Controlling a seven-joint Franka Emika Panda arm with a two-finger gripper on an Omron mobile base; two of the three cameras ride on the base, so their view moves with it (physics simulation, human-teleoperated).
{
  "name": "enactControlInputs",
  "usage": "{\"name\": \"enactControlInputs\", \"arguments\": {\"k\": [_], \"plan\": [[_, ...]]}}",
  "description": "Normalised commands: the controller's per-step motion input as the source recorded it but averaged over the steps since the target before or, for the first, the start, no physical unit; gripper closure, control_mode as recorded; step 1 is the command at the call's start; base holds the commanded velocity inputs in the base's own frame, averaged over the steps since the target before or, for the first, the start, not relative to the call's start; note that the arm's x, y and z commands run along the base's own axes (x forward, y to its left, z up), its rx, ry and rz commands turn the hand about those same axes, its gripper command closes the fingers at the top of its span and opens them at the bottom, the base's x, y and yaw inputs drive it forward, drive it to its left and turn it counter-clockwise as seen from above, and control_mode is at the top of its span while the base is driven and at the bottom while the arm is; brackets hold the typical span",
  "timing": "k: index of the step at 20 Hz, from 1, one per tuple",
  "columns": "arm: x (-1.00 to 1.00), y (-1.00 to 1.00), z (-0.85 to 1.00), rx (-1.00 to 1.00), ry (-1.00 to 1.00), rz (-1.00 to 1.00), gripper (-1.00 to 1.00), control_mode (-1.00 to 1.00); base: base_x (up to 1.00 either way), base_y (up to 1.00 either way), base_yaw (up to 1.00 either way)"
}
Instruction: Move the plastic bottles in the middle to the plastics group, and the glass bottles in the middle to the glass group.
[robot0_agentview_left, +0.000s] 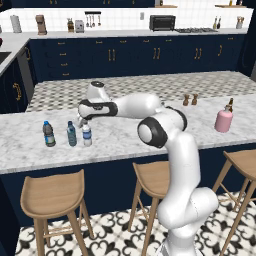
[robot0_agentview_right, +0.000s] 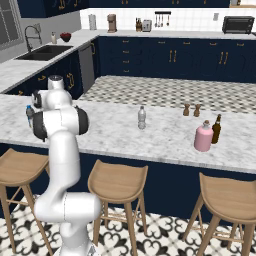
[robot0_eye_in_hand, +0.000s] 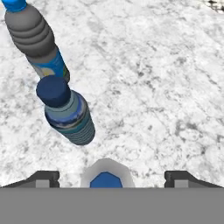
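Seen from the left base view, the arm is reaching down over the marble counter (robot0_agentview_left: 125, 137), its gripper (robot0_agentview_left: 82, 120) hanging just above a clear labelled bottle (robot0_agentview_left: 87, 135) that is standing upright beside the teal bottle (robot0_agentview_left: 72, 134) and the grey bottle (robot0_agentview_left: 48, 134) of the plastics group; far to the right, the pink bottle (robot0_agentview_left: 223, 120) is sitting just in front of the brown bottle (robot0_agentview_left: 230, 105), so the glass sorting looks finished. In the right base view, the plain bottle (robot0_agentview_right: 142, 118) is standing alone mid-counter, well apart from both groups and seemingly the one piece left to move, while the arm's own bulk is hiding most of the plastics group. In the hand view, the two fingertips are showing wide apart at the bottom corners, gripping nothing, with what is probably the placed bottle's top sitting directly between them, though it is cropped too hard to be sure. The risk is lying in the retreat: the three bottles are crowding close together, so a sideways pull or a tilting wrist is likely to clip the freshly set bottle and send it into its neighbours, toppling the row. A straight lift is looking safest before swinging right.
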Motion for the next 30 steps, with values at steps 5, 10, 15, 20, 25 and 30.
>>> {"name": "enactControlInputs", "arguments": {"k": [5, 10, 15, 20, 25, 30], "plan": [[-0.12, -0.30, 0.58, 0.03, 0.00, 0.00, -1.00, -1.00, 0.00, 0.00, 0.00], [-0.35, -0.65, 0.43, 0.08, 0.00, -0.05, -1.00, -1.00, 0.00, 0.00, 0.00], [-0.41, -0.79, 0.32, 0.05, 0.00, -0.08, -1.00, -1.00, 0.00, 0.00, 0.00], [-0.29, -0.82, 0.13, 0.00, 0.00, -0.13, -1.00, -1.00, 0.00, 0.00, 0.00], [-0.06, -0.79, 0.25, -0.05, 0.00, -0.22, -1.00, -1.00, 0.00, 0.00, 0.00], [0.00, -0.86, 0.15, -0.07, 0.02, -0.34, -1.00, -1.00, 0.00, 0.00, 0.00]]}}
